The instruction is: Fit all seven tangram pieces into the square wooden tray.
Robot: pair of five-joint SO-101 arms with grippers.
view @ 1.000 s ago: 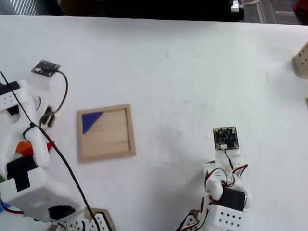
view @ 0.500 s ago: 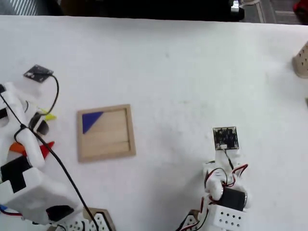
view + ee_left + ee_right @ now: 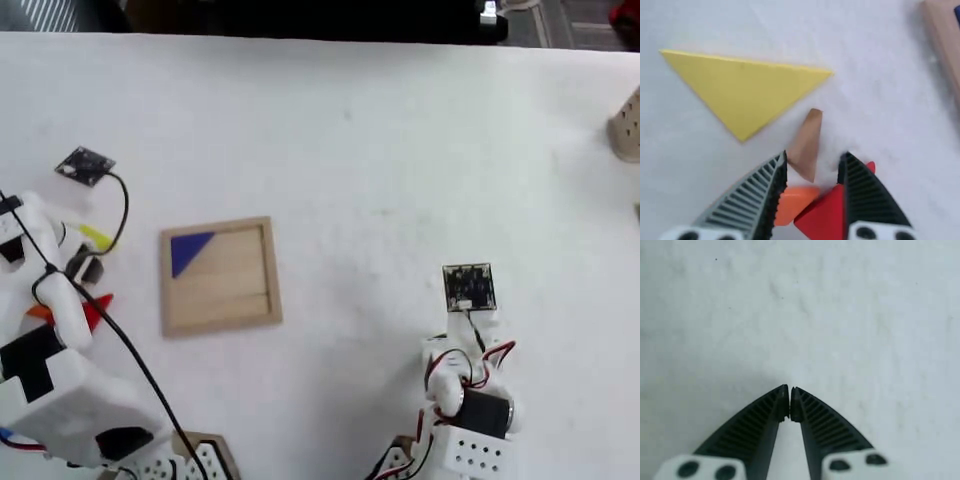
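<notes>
**Q:** White tabletop (image 3: 400, 150) throughout. What sits farthest left?

**A:** The left arm (image 3: 60, 380), at the table's eight o'clock. In its wrist view the left gripper (image 3: 812, 162) has its jaws parted. A small brown piece (image 3: 805, 142) lies between the tips, against one finger (image 3: 765, 190) and clear of the other. A yellow triangle (image 3: 742, 90) lies flat just beyond it. An orange piece (image 3: 792, 197) and a red piece (image 3: 822, 210) lie touching under the fingers.

**Q:** What differs from a second ago?

**A:** The arm's wrist has slid toward six o'clock. From above, the yellow triangle (image 3: 97, 237) was hidden under it and now shows. The red piece (image 3: 97, 308) also shows more.

**Q:** And the tray?

**A:** The square wooden tray (image 3: 222, 318) has not moved. The yellow triangle is at its nine o'clock and the red piece at its eight. The tray holds a blue triangle (image 3: 188, 250) in the corner at ten o'clock, with bare wood elsewhere.

**Q:** Further right?

**A:** The right arm (image 3: 465, 390) is at the tray's four o'clock, well apart and unchanged. The right gripper (image 3: 790, 402) has its tips pressed together with nothing between them, over bare tabletop.
</notes>
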